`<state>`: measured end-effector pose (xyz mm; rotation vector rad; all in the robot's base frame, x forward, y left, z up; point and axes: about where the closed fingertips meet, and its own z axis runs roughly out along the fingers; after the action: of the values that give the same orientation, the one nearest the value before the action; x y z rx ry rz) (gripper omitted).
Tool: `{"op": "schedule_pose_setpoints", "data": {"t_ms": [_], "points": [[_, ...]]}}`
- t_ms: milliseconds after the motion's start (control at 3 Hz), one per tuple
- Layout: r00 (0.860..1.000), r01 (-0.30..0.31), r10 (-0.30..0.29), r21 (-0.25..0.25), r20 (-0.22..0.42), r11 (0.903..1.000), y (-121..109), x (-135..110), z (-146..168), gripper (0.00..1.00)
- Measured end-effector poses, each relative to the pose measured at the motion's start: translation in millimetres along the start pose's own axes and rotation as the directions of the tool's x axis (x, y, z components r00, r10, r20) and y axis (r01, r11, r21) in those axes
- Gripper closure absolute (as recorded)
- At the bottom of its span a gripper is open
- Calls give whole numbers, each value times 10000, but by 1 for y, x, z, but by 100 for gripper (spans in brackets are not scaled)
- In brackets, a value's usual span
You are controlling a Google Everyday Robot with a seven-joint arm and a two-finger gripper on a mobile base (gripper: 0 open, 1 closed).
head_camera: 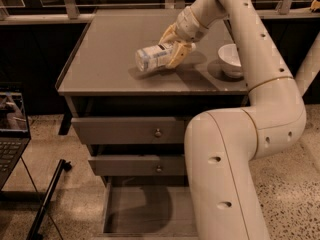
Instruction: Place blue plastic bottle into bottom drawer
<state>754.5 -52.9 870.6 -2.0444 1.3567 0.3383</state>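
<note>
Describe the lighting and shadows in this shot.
Camera view: dim, warm light, with a near-black background. The gripper is above the cabinet top with its fingers around the blue plastic bottle, and a soft shadow lies on the top beneath them. Also in the camera view, a dark shadow patch falls on the floor of the open bottom drawer, and the white bowl is brightest.

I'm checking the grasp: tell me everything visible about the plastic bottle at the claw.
The small clear plastic bottle with a white-and-pale-blue label lies sideways over the grey cabinet top, left of the white bowl. The yellowish two-finger claw clamps its right end, one finger each side; a shadow lies beneath.
</note>
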Motion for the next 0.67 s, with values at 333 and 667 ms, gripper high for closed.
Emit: {"op": "schedule_pose_setpoints", "data": {"t_ms": [333,667], "points": [[9998,153,-160,447,153,9989,-7,-22,-23,100],[9976,-507,472,689,508,9963,1,-35,-48,100]]}}
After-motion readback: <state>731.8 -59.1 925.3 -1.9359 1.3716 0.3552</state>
